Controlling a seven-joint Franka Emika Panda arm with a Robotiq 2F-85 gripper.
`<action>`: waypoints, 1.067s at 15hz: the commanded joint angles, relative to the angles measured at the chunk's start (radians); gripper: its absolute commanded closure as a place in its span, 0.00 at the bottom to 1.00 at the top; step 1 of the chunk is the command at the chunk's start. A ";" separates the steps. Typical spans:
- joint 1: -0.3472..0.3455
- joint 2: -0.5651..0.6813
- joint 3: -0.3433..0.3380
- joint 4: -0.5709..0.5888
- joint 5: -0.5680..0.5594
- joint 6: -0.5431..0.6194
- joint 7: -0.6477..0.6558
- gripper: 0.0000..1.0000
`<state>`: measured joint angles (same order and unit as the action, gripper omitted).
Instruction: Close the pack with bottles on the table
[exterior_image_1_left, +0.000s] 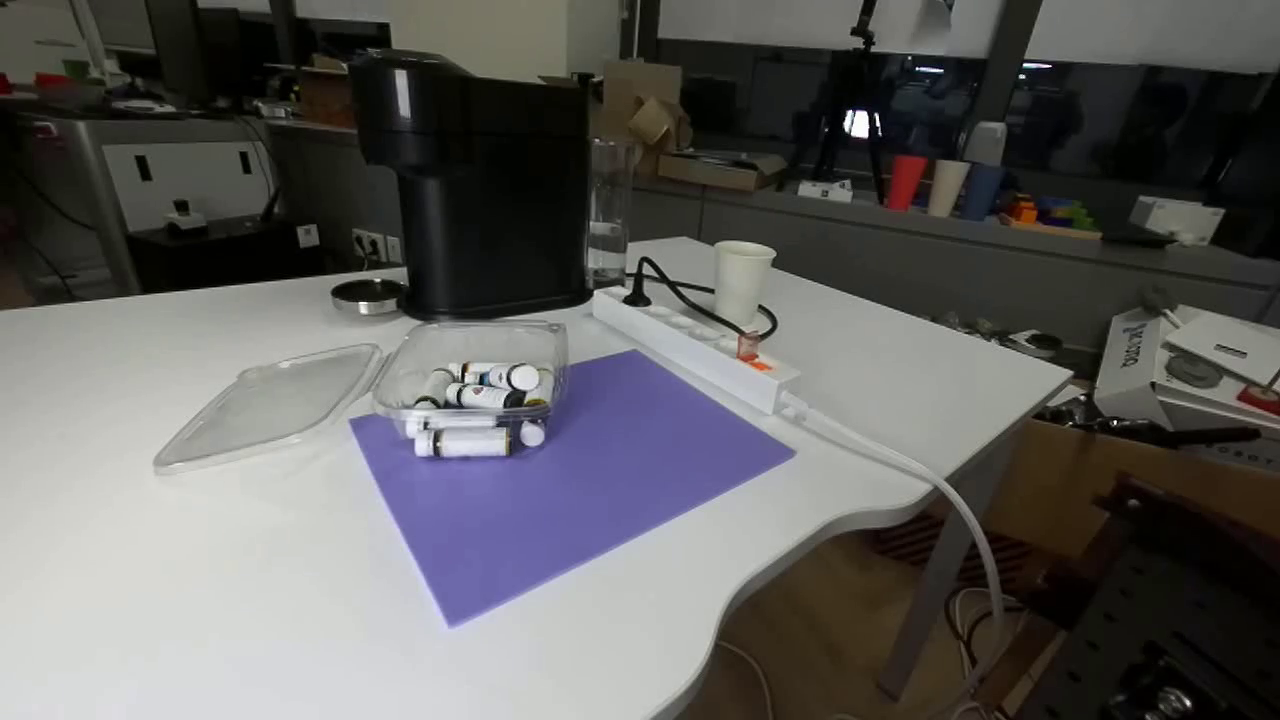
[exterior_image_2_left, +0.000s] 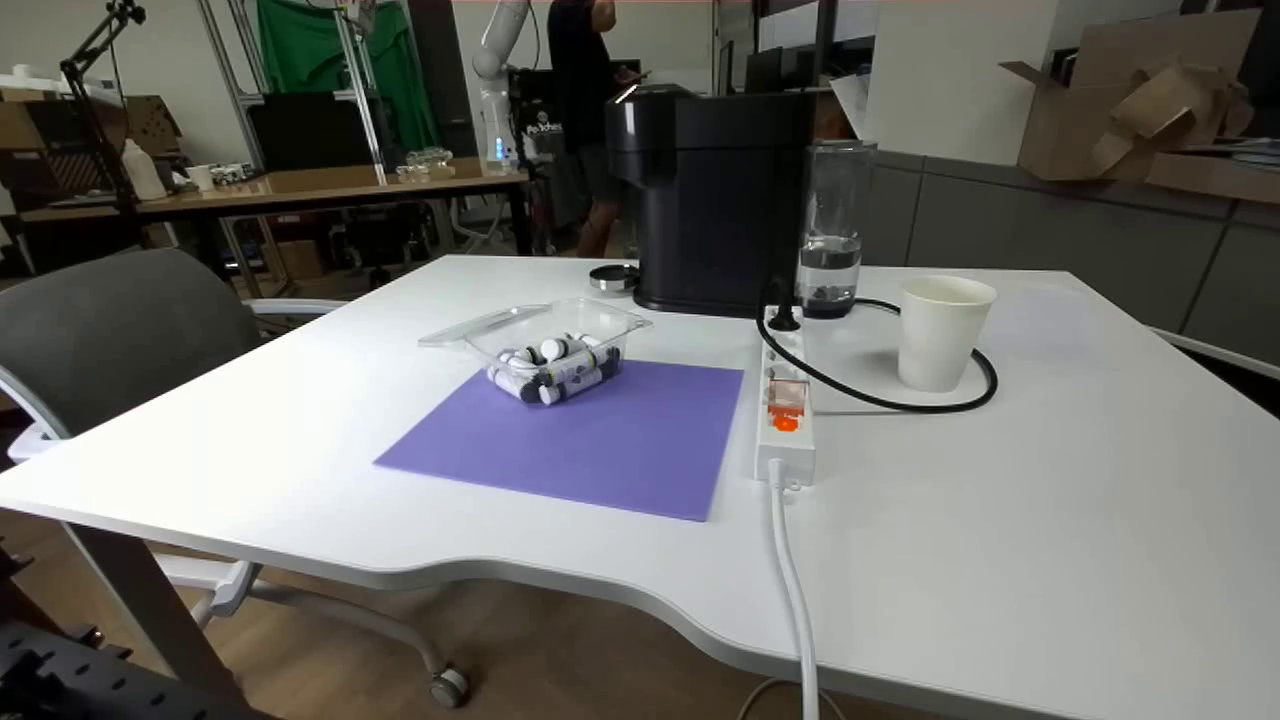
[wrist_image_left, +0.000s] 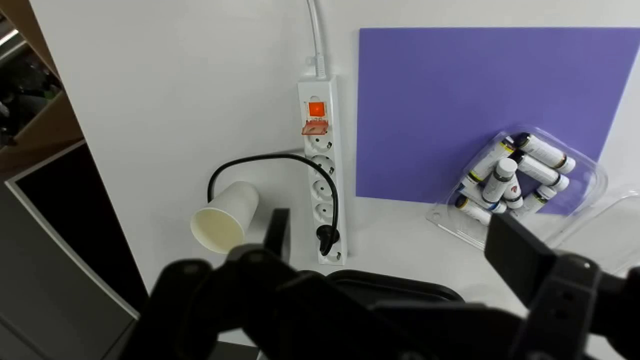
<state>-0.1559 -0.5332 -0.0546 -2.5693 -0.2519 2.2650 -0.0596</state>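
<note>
The clear plastic pack stands on the table, partly on the purple mat, with its lid folded open and lying out to the side. In an exterior view the pack and lid show the same. Several white bottles with dark or white caps lie jumbled inside; they also show in the wrist view. My gripper is open and empty, above the table. One finger overlaps the pack's near edge in the wrist view, where the lid is cut off. Neither exterior view shows the gripper.
A purple mat lies under part of the pack. A black coffee machine stands behind it. A white power strip with a black cable and a white paper cup stand beside the mat. A metal dish sits near the machine.
</note>
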 joint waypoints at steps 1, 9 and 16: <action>0.007 0.000 -0.006 0.002 -0.003 -0.004 0.003 0.00; 0.056 0.148 0.041 -0.016 -0.042 0.229 -0.011 0.00; 0.126 0.470 0.182 0.025 -0.249 0.477 0.005 0.00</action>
<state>-0.0466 -0.1850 0.0908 -2.5916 -0.3976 2.6866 -0.0810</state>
